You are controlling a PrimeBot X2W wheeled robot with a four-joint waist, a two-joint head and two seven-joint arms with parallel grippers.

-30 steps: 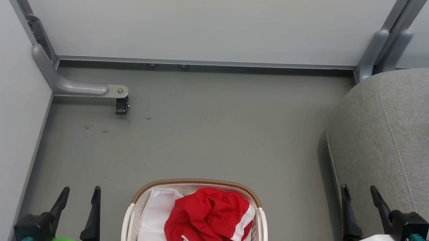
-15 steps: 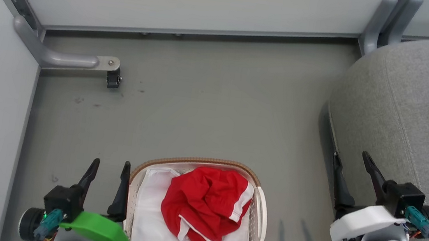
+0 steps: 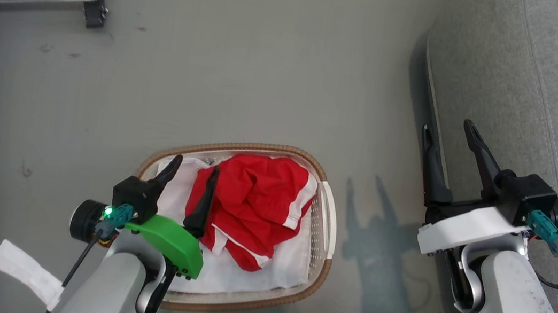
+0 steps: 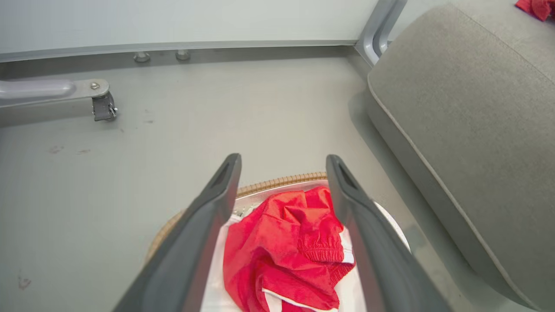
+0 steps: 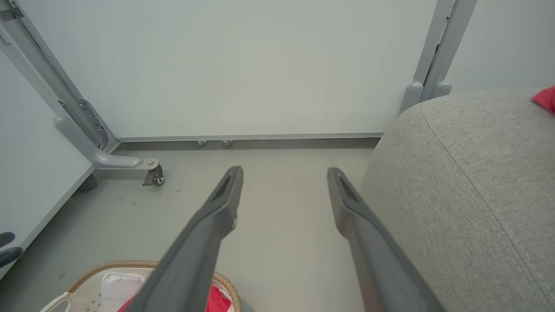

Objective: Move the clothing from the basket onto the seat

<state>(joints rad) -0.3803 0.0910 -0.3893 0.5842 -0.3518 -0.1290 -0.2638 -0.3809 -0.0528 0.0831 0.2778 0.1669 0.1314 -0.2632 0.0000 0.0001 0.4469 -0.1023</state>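
Left tool (image 3: 196,164) wide open, empty, poised over the left half of the basket (image 3: 325,222). One finger above the white liner cloth (image 3: 286,265), the other at the left edge of the clothing (image 3: 257,197). Contact with the fabric impossible to tell. Right tool (image 3: 447,126) likewise spread open, empty, by the front edge of the seat (image 3: 537,77), well apart from the basket. Clothing bunched middle-to-right inside the basket, on top of the liner.

Step in hand, by the look of it: reach and pinch before the lift. To do it well:
- Shift toward the centre of the red heap and straddle a thick fold, such as the gathered waistband ridge between the fingers in the left wrist view.
- Drop straight down and close on red only. Stay off the liner or risk dragging it up too.
- Keep fingertips clear of the perforated wall.
- Lift high enough to clear the rim before swinging right to the seat. Limp fabric, likely to trail and snag.

Versus earlier:
- Whole head picture shifted, so camera tilt, not things moving.
- Relative to the basket, real change for the left tool: a second ago out over the floor (image 3: 242,65), well left of the rim. Half a second ago just beside the rim. Now inside it.
- Clothing in the same crumple, same spot.
- Right tool at the same spread, but shifted a little, still by the seat edge.
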